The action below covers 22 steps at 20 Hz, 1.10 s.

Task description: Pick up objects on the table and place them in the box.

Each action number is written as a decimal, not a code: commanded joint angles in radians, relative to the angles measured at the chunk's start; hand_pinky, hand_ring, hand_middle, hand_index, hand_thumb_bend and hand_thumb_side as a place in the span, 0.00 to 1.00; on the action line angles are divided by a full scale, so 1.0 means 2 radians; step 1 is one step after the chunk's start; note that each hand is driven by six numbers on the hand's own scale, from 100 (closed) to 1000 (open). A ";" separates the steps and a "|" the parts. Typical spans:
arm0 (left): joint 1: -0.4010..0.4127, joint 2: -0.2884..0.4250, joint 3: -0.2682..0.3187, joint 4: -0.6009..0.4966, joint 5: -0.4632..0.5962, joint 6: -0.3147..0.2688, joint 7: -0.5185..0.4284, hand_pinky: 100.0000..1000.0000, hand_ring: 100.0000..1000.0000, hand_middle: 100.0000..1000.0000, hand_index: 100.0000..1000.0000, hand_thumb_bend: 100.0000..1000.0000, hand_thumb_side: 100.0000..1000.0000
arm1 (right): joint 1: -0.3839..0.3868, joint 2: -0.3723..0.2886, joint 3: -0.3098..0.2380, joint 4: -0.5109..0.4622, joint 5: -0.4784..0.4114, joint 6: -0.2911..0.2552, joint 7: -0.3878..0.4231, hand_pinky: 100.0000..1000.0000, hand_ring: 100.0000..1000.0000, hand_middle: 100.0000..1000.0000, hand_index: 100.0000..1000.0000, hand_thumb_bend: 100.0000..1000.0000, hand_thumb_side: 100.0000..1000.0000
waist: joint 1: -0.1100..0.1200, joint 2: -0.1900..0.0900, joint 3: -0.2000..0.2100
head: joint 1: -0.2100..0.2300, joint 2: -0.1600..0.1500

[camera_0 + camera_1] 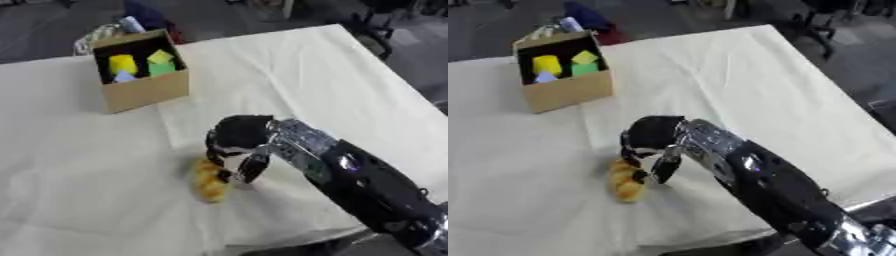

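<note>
1. Now the right hand [238, 150] hangs over the yellow-orange object [210, 183] on the white cloth [289, 80], fingers curled down beside it; whether they clasp it, I cannot tell.
2. Judging by this, the pick is under way; next comes lifting it to the cardboard box [144, 91], well apart.
3. No writing is readable.

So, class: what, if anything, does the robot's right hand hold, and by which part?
The right hand has its fingers curled on the upper end of the yellow-orange object, which lies on the table.
</note>
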 commanded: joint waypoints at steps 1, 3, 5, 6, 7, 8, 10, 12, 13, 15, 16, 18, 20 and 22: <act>-0.004 0.007 0.004 -0.007 -0.001 0.001 0.002 0.66 0.60 0.58 0.82 0.00 0.81 | -0.013 -0.009 -0.012 0.004 -0.010 0.007 -0.020 0.59 0.39 0.29 0.34 0.01 0.00 | 0.001 -0.012 0.000 | 0.000 0.002; -0.003 0.006 0.004 -0.007 -0.001 0.001 0.002 0.66 0.60 0.58 0.82 0.00 0.81 | -0.018 -0.012 -0.018 0.003 -0.024 0.014 -0.020 0.58 0.39 0.29 0.34 0.00 0.00 | 0.000 -0.013 -0.001 | 0.001 0.002; -0.003 0.007 0.004 -0.007 0.000 0.001 0.002 0.66 0.60 0.58 0.82 0.00 0.81 | -0.021 -0.016 -0.025 0.000 -0.041 0.020 -0.015 0.57 0.38 0.29 0.33 0.00 0.00 | 0.000 -0.013 -0.002 | 0.003 0.002; -0.003 0.007 0.004 -0.007 0.000 0.001 0.002 0.66 0.60 0.58 0.82 0.00 0.81 | -0.022 -0.018 -0.028 -0.003 -0.052 0.023 -0.012 0.57 0.38 0.29 0.33 0.00 0.00 | -0.001 -0.014 -0.002 | 0.003 0.002; -0.003 0.008 0.004 -0.008 -0.001 0.001 0.002 0.66 0.60 0.58 0.82 0.00 0.81 | -0.024 -0.020 -0.030 -0.006 -0.063 0.027 -0.009 0.57 0.38 0.29 0.33 0.00 0.00 | -0.001 -0.014 -0.002 | 0.004 0.002; -0.003 0.008 0.004 -0.008 -0.001 0.001 0.003 0.66 0.60 0.58 0.82 0.00 0.81 | -0.026 -0.023 -0.032 -0.010 -0.073 0.030 -0.005 0.56 0.38 0.29 0.33 0.00 0.00 | -0.001 -0.015 -0.002 | 0.004 0.002; -0.002 0.009 0.005 -0.008 -0.001 0.002 0.003 0.66 0.60 0.58 0.82 0.00 0.81 | -0.033 -0.029 -0.037 -0.018 -0.093 0.038 0.004 0.56 0.38 0.28 0.33 0.00 0.00 | -0.002 -0.016 -0.002 | 0.005 0.002; -0.002 0.009 0.005 -0.008 -0.001 0.002 0.004 0.66 0.61 0.58 0.82 0.00 0.81 | -0.045 -0.035 -0.045 -0.024 -0.113 0.050 0.013 0.56 0.38 0.28 0.33 0.00 0.00 | -0.003 -0.016 -0.003 | 0.006 0.002; -0.002 0.009 0.005 -0.008 -0.001 0.002 0.004 0.66 0.61 0.58 0.82 0.00 0.81 | -0.052 -0.037 -0.049 -0.028 -0.121 0.056 0.017 0.56 0.38 0.28 0.33 0.00 0.00 | -0.003 -0.017 -0.003 | 0.007 0.002; -0.001 0.009 0.006 -0.008 -0.001 0.002 0.004 0.66 0.61 0.58 0.82 0.00 0.81 | -0.072 -0.038 -0.061 -0.031 -0.135 0.070 0.022 0.55 0.38 0.28 0.33 0.00 0.00 | -0.003 -0.017 -0.003 | 0.008 0.001; -0.002 0.008 0.006 -0.008 -0.001 0.002 0.004 0.66 0.61 0.58 0.82 0.00 0.81 | -0.085 -0.038 -0.066 -0.029 -0.139 0.077 0.024 0.56 0.38 0.28 0.33 0.00 0.00 | -0.002 -0.017 -0.002 | 0.008 0.001; -0.003 0.008 0.005 -0.009 0.000 0.002 0.004 0.66 0.61 0.58 0.82 0.00 0.81 | -0.111 -0.034 -0.074 -0.021 -0.141 0.088 0.027 0.56 0.38 0.28 0.33 0.00 0.00 | -0.001 -0.017 0.000 | 0.008 -0.001; -0.005 0.006 0.005 -0.009 0.000 0.002 0.004 0.66 0.60 0.58 0.82 0.00 0.80 | -0.140 -0.024 -0.082 0.002 -0.138 0.097 0.029 0.56 0.39 0.28 0.33 0.00 0.00 | 0.001 -0.016 0.004 | 0.007 -0.005; -0.008 0.005 0.004 -0.010 0.000 0.002 0.003 0.66 0.60 0.58 0.82 0.00 0.80 | -0.176 -0.005 -0.093 0.046 -0.128 0.103 0.031 0.56 0.39 0.29 0.33 0.00 0.00 | 0.004 -0.015 0.012 | 0.004 -0.010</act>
